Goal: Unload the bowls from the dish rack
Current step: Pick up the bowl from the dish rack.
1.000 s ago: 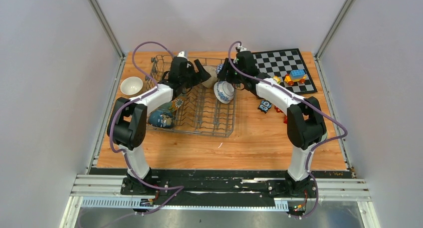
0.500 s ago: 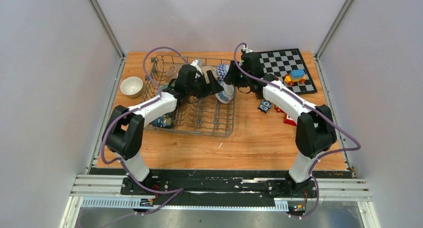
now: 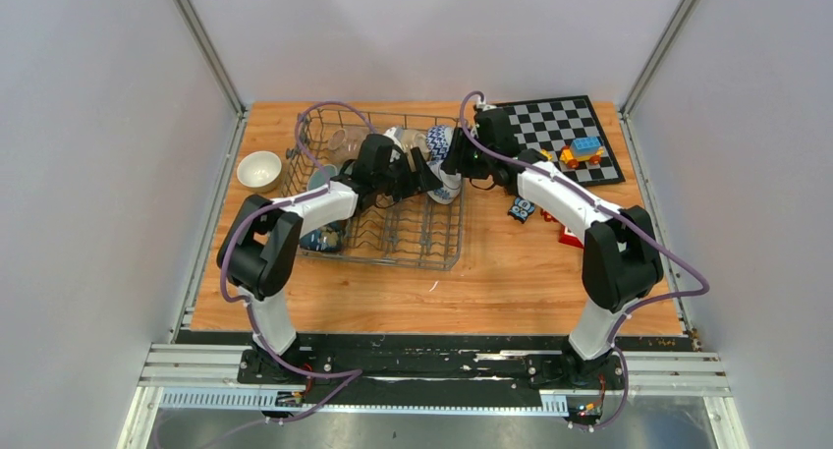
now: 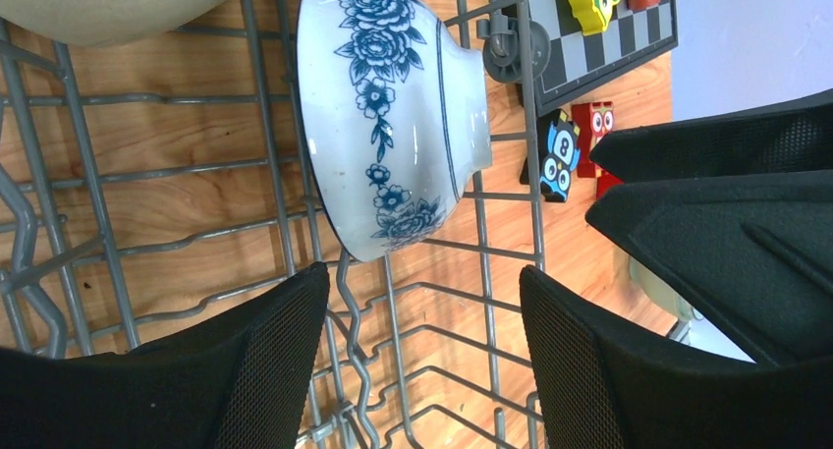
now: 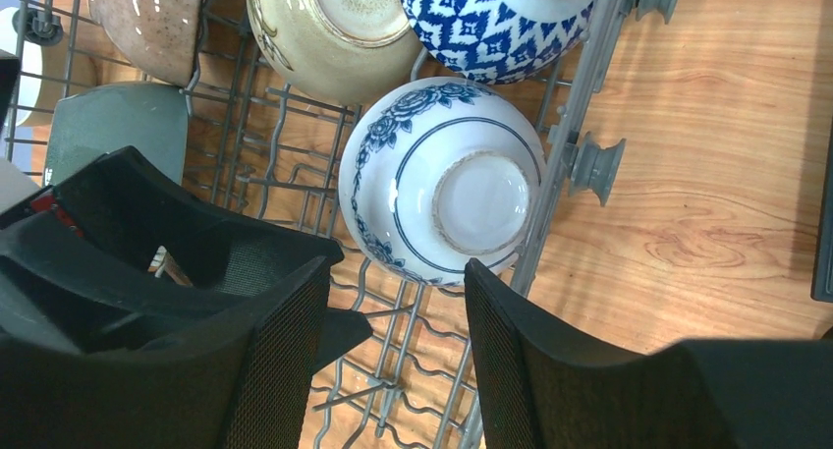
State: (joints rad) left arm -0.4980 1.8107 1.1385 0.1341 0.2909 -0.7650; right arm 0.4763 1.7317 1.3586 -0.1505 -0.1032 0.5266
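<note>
step: reach for floral bowl [image 4: 393, 115]; not gripped yet; no lift begun
bowl: tipped on its side among the tines midway along right side of rack; against rack's right wall; foot faces right wrist camera
left gripper [image 4: 424, 282]: jaws wide, nothing between; tips just short of bowl's lower edge
right gripper [image 5: 396, 282]: jaws apart, empty; hangs over same bowl, close beside left gripper
other bowls: blue bowl [image 5: 491, 17], beige bowl [image 5: 334, 31], brown bowl [image 5: 147, 22] in rack's far row; white bowl [image 3: 259, 169] on table [image 3: 550, 282] left of rack
progress: early, I judge; at least four bowls in rack
next: both grippers crowd one bowl, so one should take it and the other give way; taker needs one finger inside the rim, one outside; close, then lift clear of tines and rack wall
risk: glazed curve may slip; rim may snag on a tine
change: left arm has swung right across rack from its far middle to floral bowl; right arm shifted only a little; floral bowl and white bowl where they were
</note>
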